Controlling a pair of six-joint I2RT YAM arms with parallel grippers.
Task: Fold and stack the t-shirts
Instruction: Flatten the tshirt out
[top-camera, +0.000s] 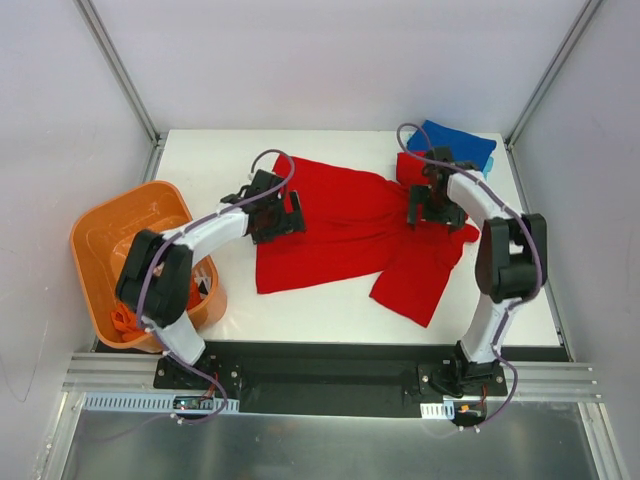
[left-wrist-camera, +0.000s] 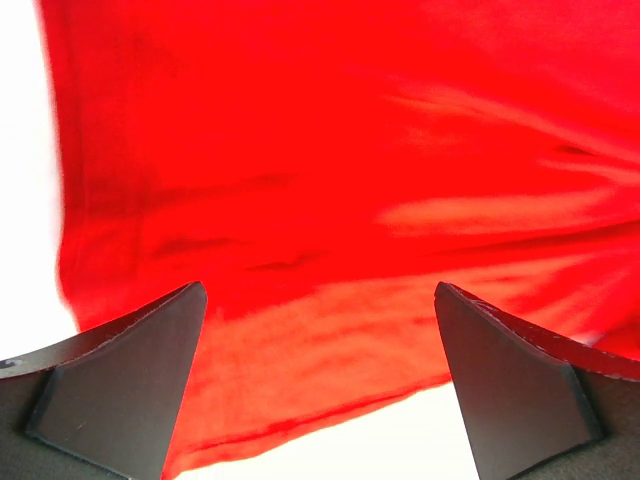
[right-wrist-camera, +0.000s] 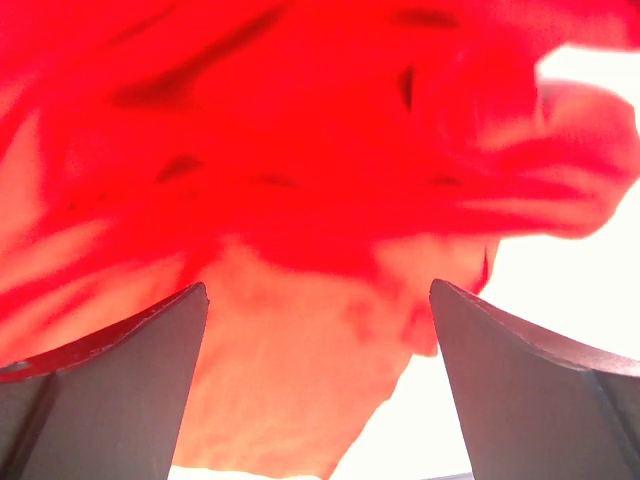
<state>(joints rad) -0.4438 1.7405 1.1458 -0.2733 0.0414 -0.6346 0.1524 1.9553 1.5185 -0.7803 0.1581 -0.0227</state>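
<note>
A bright red t-shirt lies spread and rumpled across the middle of the white table. My left gripper hovers over its left part, open, with red cloth filling its view and the shirt's edge between the fingers. My right gripper is over the shirt's right part, open, above bunched red cloth. A royal blue t-shirt lies folded at the far right corner. An orange-red cloth shows in the basket. The teal shirt peeks out from under the blue one.
A rigid orange plastic basket stands at the table's left edge beside the left arm. Metal frame posts stand at the far corners. The black mounting rail runs along the near edge.
</note>
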